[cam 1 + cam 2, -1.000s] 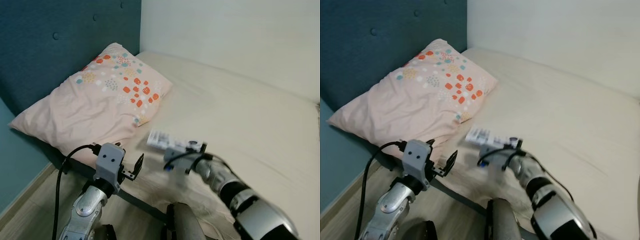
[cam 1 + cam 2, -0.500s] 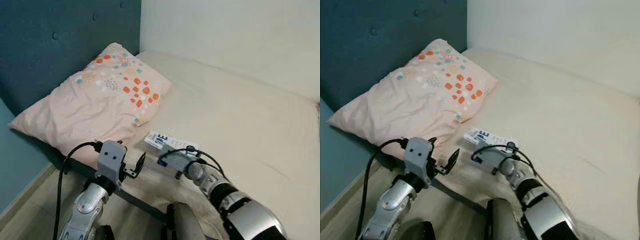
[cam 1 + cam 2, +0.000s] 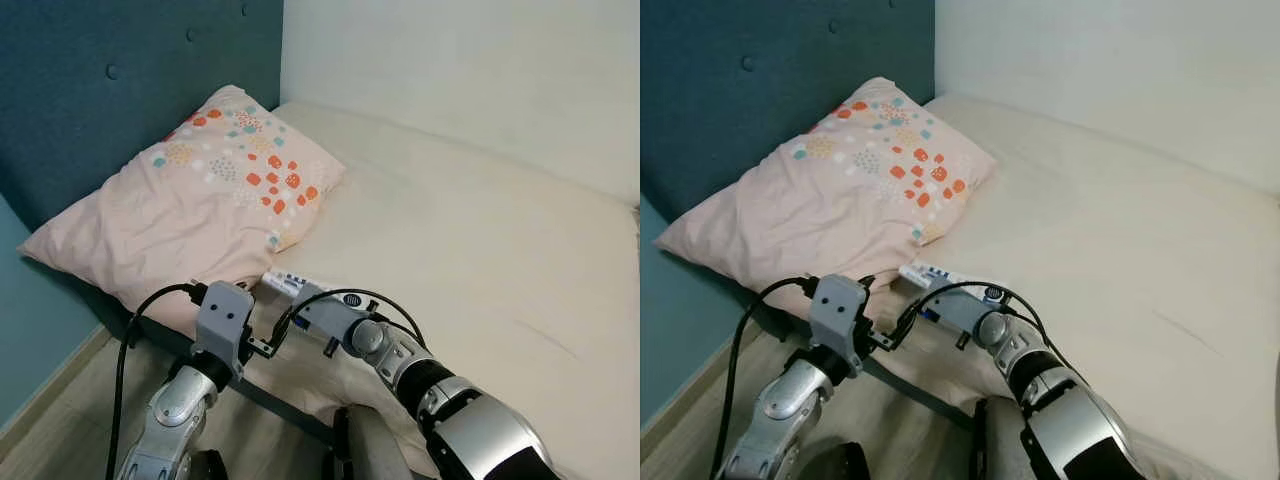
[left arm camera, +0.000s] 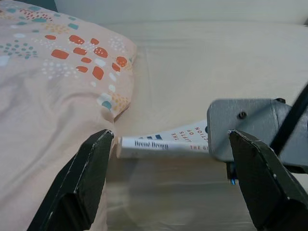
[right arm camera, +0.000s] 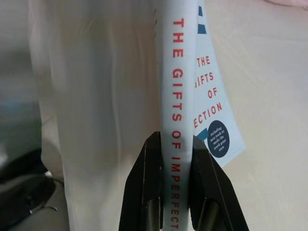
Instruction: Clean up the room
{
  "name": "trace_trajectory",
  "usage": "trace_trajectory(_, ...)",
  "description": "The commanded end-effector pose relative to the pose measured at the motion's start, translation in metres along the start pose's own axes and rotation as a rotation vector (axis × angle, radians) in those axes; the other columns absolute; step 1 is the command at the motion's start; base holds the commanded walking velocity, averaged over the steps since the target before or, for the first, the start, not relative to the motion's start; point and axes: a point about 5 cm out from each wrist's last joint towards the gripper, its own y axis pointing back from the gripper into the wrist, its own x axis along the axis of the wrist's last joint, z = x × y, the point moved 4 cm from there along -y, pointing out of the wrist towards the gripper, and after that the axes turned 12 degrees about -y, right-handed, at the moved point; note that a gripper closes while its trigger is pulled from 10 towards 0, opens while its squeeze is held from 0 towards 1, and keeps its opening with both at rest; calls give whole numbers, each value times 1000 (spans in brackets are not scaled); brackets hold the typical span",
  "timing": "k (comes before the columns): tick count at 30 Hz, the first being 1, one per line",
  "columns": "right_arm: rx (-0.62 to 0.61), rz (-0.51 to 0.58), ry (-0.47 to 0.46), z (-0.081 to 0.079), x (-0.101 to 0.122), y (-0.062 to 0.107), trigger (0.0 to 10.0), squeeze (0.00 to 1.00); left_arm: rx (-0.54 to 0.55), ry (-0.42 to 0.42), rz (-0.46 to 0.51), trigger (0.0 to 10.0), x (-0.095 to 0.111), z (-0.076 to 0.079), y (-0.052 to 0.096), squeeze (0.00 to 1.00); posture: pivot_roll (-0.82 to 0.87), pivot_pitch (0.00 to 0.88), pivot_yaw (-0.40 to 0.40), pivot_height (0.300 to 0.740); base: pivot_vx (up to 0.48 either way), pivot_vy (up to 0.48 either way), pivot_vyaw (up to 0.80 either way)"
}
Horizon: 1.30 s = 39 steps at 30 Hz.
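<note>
**Right gripper holding a book by the spine, low over the near edge of the bed**

Right gripper (image 5: 169, 192), reaching across from the robot's right, clamps a white paperback book (image 3: 292, 285) by its spine; the two black fingers (image 5: 147, 192) press on either side of the spine, which carries red lettering. In the head views the book lies at the near edge of the bed (image 3: 480, 230), just beside the lower corner of the patterned pink pillow (image 3: 190, 200); whether it rests on the sheet or hangs just above it cannot be told. Left gripper (image 4: 173, 173) hovers near the same spot with its fingers spread wide and nothing between them, facing the book's spine side-on.

Progress, as a judgement: the book is secured but has not reached a proper place, so the tidying is at an early-to-middle stage. Left to do are carrying the book off and setting it down; no shelf or table is in sight.

Differences between views: the right wrist view gives the grip and the spine text, the cover angling away beside it. The left wrist view shows the book's far end touching or almost touching the pillow, with an author's name legible. The head views supply the layout: dark blue headboard (image 3: 120, 90), pale wall, wooden floor (image 3: 60, 420).
</note>
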Motion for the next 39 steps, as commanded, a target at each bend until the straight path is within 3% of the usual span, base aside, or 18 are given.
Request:
trace_trajectory(1,1,-71,18,-1,-20,1,10000,0,-21,7,-21,10000,-4,7,3,0,44,272,-133,601,0,0,0)
trace_trajectory(5,-39,-77,-20,7,-24,2,10000,0,-21,10,-20,10000,-4,8,3,0,42,276,-128,582,0,0,0)
trace_trajectory(11,-46,-85,-2,9,-26,2,10000,0,-29,6,-20,10000,-4,9,2,0,41,279,-125,552,0,0,0)
trace_trajectory(27,-34,-88,58,9,-25,3,10000,0,-55,10,-14,10000,-3,13,4,0,41,292,-132,552,0,0,0)
trace_trajectory(39,-43,-83,52,14,-23,3,10000,0,-55,11,-20,10000,-4,11,6,0,44,296,-130,552,0,0,0)
